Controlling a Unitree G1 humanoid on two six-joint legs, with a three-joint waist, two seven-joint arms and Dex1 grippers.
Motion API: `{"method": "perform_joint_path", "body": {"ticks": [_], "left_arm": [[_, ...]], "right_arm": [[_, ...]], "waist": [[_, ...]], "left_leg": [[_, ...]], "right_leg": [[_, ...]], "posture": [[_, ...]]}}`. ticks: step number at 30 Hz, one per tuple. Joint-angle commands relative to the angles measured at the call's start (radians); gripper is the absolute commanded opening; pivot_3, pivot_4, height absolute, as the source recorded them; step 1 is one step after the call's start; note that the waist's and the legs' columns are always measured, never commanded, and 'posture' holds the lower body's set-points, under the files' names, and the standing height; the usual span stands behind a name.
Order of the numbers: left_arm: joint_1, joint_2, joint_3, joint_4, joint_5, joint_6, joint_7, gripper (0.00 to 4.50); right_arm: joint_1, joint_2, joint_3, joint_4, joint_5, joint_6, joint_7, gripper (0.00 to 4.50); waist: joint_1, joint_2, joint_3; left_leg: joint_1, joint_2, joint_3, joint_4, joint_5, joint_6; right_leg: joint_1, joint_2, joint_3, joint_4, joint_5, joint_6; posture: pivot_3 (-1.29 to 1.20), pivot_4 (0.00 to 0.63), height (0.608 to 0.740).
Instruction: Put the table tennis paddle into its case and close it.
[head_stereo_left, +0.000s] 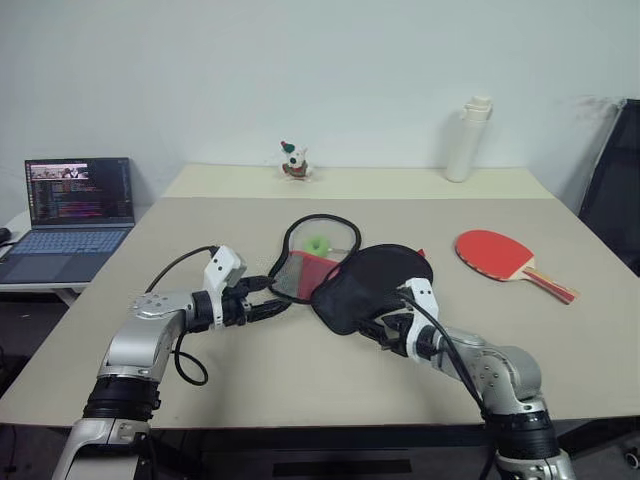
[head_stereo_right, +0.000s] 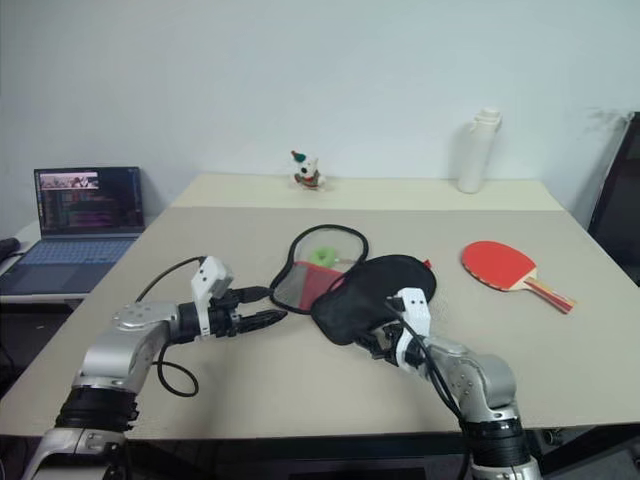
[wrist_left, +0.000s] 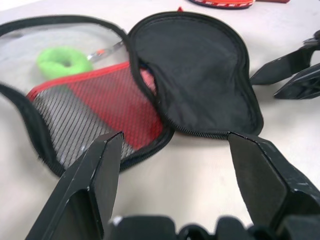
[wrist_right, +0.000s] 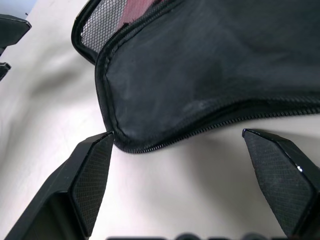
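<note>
The case lies unzipped and spread in the middle of the table: its black half (head_stereo_left: 372, 285) on the right, its red mesh half (head_stereo_left: 312, 262) with a black rim on the left. A green ring (head_stereo_left: 318, 244) sits inside the rim. The table tennis paddle (head_stereo_left: 498, 253) rests red face up on the table, to the right of the case and apart from it. My left gripper (head_stereo_left: 280, 303) is open at the case's left edge (wrist_left: 125, 160), holding nothing. My right gripper (head_stereo_left: 385, 330) is open just before the black half's near zip edge (wrist_right: 165, 142), also holding nothing.
An open laptop (head_stereo_left: 75, 205) stands on a side desk at the left. A white bottle (head_stereo_left: 467, 140) and a small figurine (head_stereo_left: 293, 161) stand at the table's far edge. A black chair (head_stereo_left: 615, 190) is at the right. Bare tabletop (head_stereo_left: 300, 380) lies near the front edge.
</note>
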Motion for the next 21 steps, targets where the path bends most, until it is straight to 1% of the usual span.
{"method": "perform_joint_path", "body": {"ticks": [1,4,8,11,12,13,16,21], "left_arm": [[-0.014,-0.003,0.001,-0.036,-0.017,-0.003,0.003,3.60],[-0.014,-0.007,-0.004,-0.040,-0.017,-0.004,0.005,3.60],[-0.011,-0.011,-0.004,-0.047,-0.019,-0.002,0.006,3.60],[-0.002,-0.011,-0.003,-0.058,-0.023,-0.001,0.004,3.60],[0.000,-0.010,-0.003,-0.061,-0.023,-0.002,0.003,3.60],[0.002,-0.009,-0.002,-0.064,-0.023,-0.002,0.003,3.60],[0.016,-0.006,-0.003,-0.082,-0.026,0.000,-0.001,3.60],[0.036,-0.011,-0.007,-0.119,-0.036,0.013,0.004,3.60]], "right_arm": [[-0.043,0.037,0.044,0.046,-0.046,-0.080,0.006,4.49],[-0.068,0.071,0.074,0.078,-0.081,-0.124,0.007,4.49],[-0.077,0.100,0.082,0.092,-0.104,-0.145,0.006,4.49],[-0.078,0.123,0.072,0.090,-0.105,-0.146,-0.007,3.92],[-0.078,0.128,0.059,0.090,-0.099,-0.141,-0.012,3.64],[-0.076,0.133,0.042,0.089,-0.091,-0.129,-0.018,3.23],[-0.072,0.159,-0.060,0.082,-0.011,-0.042,-0.040,2.16],[-0.074,0.121,-0.155,0.052,0.064,0.082,-0.037,0.36]], "waist": [[-0.005,0.000,0.000],[-0.005,0.000,0.000],[-0.002,0.000,0.000],[-0.001,0.000,0.000],[-0.001,0.000,0.000],[-0.001,0.000,0.000],[-0.001,0.000,0.000],[-0.001,0.000,0.000]], "left_leg": [[0.000,0.000,0.000,0.000,0.000,0.000],[0.000,0.001,0.000,0.000,0.000,0.000],[-0.002,0.001,0.000,-0.001,0.000,0.000],[-0.003,0.000,0.000,-0.001,0.000,0.000],[-0.003,-0.001,0.000,-0.001,0.000,0.000],[-0.003,-0.001,0.000,-0.001,0.000,0.000],[-0.003,-0.001,0.000,-0.001,0.000,0.000],[-0.003,-0.001,0.000,-0.001,0.000,0.000]], "right_leg": [[0.000,0.000,0.000,0.000,0.000,0.000],[-0.001,0.002,0.000,0.000,0.000,-0.001],[-0.002,0.001,0.000,0.000,0.002,-0.004],[-0.003,0.000,0.000,0.000,0.002,-0.004],[-0.003,-0.001,0.000,0.000,0.002,-0.004],[-0.003,-0.001,0.000,0.000,0.002,-0.003],[-0.003,-0.001,0.000,0.000,0.002,-0.004],[-0.003,-0.001,0.000,0.000,0.002,-0.004]], "posture": [[0.00,0.150,0.740],[0.00,0.150,0.740],[0.00,0.150,0.740],[0.00,0.150,0.740],[0.00,0.150,0.740],[0.00,0.150,0.740],[0.00,0.150,0.740],[0.00,0.150,0.740]]}}
